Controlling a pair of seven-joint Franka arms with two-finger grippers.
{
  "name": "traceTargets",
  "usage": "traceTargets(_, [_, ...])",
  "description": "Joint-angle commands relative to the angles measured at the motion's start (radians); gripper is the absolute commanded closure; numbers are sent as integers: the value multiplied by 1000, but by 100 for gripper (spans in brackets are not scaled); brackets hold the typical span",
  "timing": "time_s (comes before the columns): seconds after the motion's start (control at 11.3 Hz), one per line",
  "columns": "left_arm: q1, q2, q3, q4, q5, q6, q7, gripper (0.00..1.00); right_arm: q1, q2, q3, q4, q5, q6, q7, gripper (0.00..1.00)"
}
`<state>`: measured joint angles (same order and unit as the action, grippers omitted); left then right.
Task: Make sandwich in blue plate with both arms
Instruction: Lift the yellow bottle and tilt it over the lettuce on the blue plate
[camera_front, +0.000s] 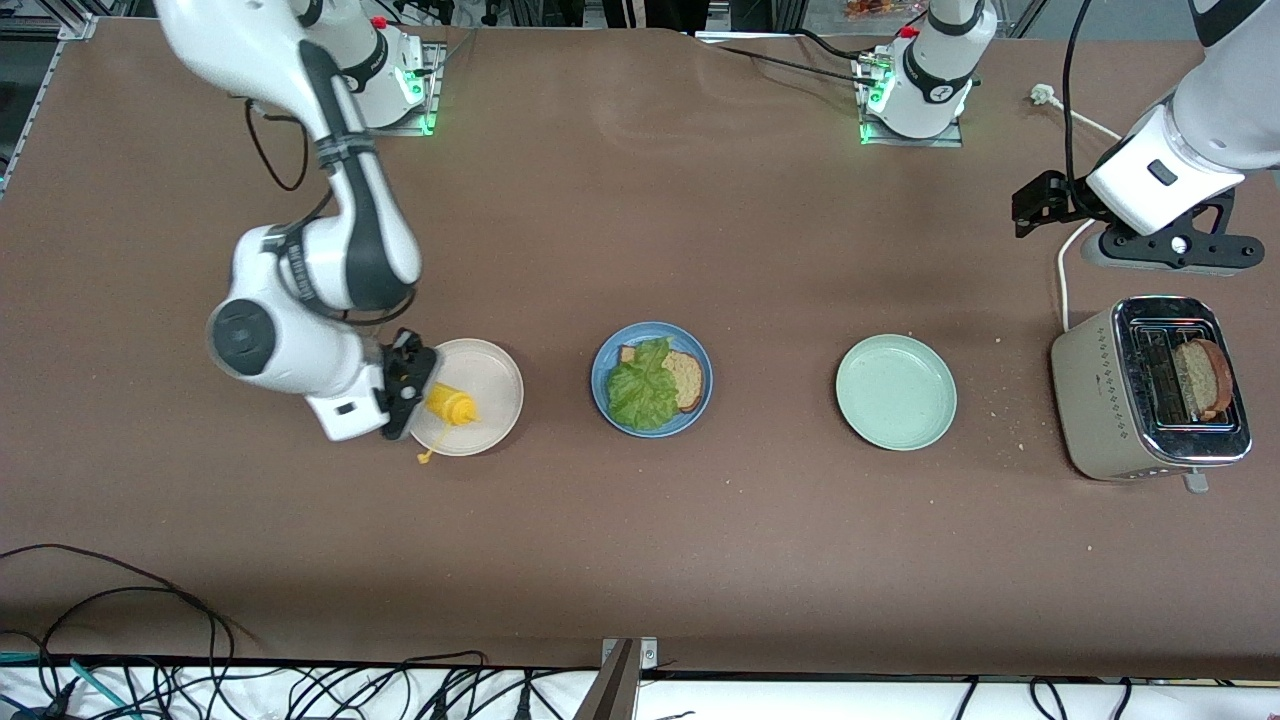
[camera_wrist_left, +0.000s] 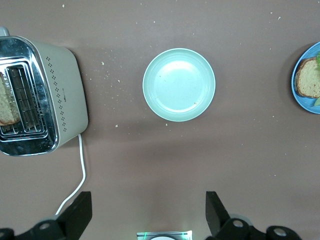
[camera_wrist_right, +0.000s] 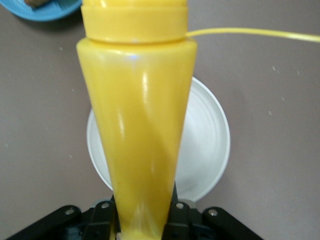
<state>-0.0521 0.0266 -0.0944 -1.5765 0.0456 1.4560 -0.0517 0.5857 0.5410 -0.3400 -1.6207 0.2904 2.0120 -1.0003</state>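
The blue plate (camera_front: 603, 372) lies mid-table with a bread slice (camera_front: 687, 380) on it and a green lettuce leaf (camera_front: 641, 387) over most of that slice. A second bread slice (camera_front: 1203, 378) stands in the toaster (camera_front: 1100, 385). My right gripper (camera_front: 405, 385) is shut on the yellow squeeze bottle (camera_front: 452, 405) and holds it on its side just above the beige plate (camera_front: 495, 375); the bottle (camera_wrist_right: 137, 125) fills the right wrist view. My left gripper (camera_front: 1170, 248) is open and empty, high over the table beside the toaster; its fingers (camera_wrist_left: 82, 215) stand wide apart.
A pale green plate (camera_front: 896, 392), empty, lies between the blue plate and the toaster; it also shows in the left wrist view (camera_wrist_left: 179, 84). The toaster's white cord (camera_front: 1065, 280) runs toward the arm bases. Cables hang along the table's front edge.
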Motion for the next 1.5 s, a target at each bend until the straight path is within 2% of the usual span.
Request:
traceTargets(0.0, [5, 9, 2, 23, -24, -14, 23, 0, 152, -4, -13, 39, -204, -42, 240, 100])
traceTargets(0.27, [5, 10, 2, 23, -24, -14, 23, 0, 308, 49, -11, 97, -413, -131, 411, 100])
traceTargets(0.44, [5, 9, 2, 23, -24, -14, 23, 0, 379, 112, -4, 177, -526, -221, 497, 100])
traceTargets(0.8, [5, 9, 2, 23, -24, -14, 23, 0, 459, 230, -2, 258, -647, -302, 595, 100])
traceTargets(1.15, [23, 10, 2, 23, -26, -14, 23, 0, 467, 301, 9, 260, -755, -300, 653, 100])
traceTargets(1.42, [47, 18, 2, 24, -24, -13, 24, 0, 460, 301, 26, 260, -758, -300, 661, 100])
